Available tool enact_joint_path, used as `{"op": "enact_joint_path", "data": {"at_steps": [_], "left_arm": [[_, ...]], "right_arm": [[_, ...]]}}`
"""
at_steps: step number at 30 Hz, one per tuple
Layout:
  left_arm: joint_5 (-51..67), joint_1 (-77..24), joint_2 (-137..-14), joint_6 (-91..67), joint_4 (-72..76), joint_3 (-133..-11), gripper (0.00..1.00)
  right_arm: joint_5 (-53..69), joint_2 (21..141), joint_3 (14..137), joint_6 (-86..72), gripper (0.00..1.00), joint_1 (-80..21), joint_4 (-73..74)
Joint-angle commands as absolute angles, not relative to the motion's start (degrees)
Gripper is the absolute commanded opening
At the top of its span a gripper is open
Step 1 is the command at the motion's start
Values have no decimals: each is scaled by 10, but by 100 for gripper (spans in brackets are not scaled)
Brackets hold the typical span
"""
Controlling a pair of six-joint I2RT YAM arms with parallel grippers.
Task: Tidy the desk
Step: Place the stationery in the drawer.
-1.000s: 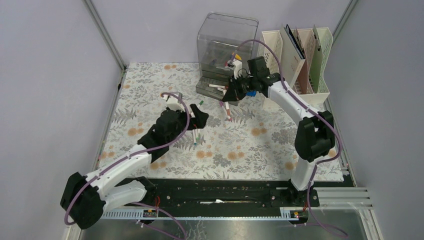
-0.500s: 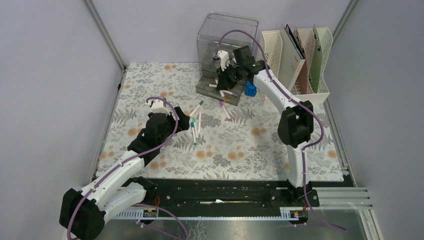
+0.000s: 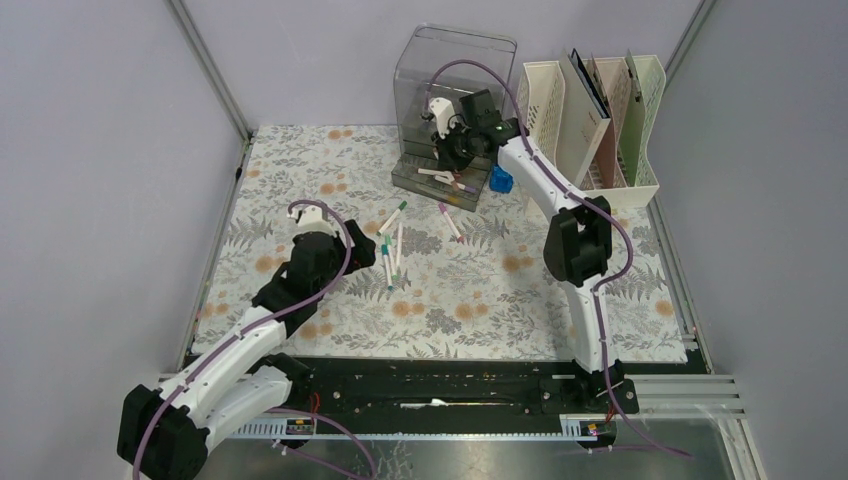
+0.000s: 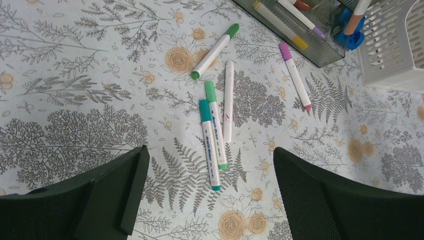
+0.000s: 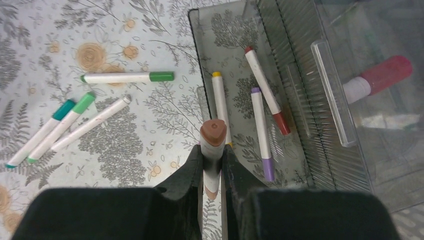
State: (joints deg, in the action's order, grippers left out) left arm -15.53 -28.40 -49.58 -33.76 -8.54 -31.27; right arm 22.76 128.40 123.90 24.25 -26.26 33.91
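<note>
The cloth-covered bench (image 3: 480, 300) fills the top view. The step in hand is judged to be the delivery of one marker to the grey tray (image 5: 300, 100) at the bench's 12 o'clock edge, in front of the clear organiser (image 3: 455, 70). A brown-capped marker (image 5: 213, 135) is clamped between the nearly closed fingers of the right gripper (image 5: 212, 160) and held over the tray's edge, where three markers are already laid. The left gripper (image 4: 210, 152) is spread fully wide with nothing held, poised over a cluster of loose markers (image 4: 215, 130) near the bench's centre. Next, a low release over the tray is called for, so that the marker is not bounced out
</note>
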Motion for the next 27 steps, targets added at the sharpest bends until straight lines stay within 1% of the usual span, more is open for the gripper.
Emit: {"op": "enact_joint_path", "data": {"at_steps": [1, 6, 8, 11, 12, 16, 19, 24, 27], "left_arm": [[-168, -280, -478, -373, -72, -299, 99], [-158, -280, -475, -414, -51, -283, 99], [-150, -280, -476, -431, -39, -275, 99], [-138, -280, -476, -451, -31, -268, 99], [-135, -280, -475, -454, -31, -267, 99], [-128, -280, -468, -468, -31, -263, 99], [-117, -280, -465, -479, -21, -254, 99], [-86, -280, -481, -495, -2, -241, 98], [-74, -279, -507, -505, 12, -242, 94]], "right_arm": [[155, 1304, 1275, 251, 5, -269, 313], [94, 1315, 1259, 278, 6, -269, 258], [80, 1319, 1253, 290, 9, -269, 239], [73, 1322, 1239, 303, 20, -269, 217], [73, 1323, 1234, 305, 27, -268, 212], [74, 1322, 1217, 301, 41, -268, 210], [73, 1309, 1196, 293, 49, -269, 206], [107, 1257, 1142, 262, 50, -269, 207], [161, 1210, 1098, 237, 51, -269, 221]]}}
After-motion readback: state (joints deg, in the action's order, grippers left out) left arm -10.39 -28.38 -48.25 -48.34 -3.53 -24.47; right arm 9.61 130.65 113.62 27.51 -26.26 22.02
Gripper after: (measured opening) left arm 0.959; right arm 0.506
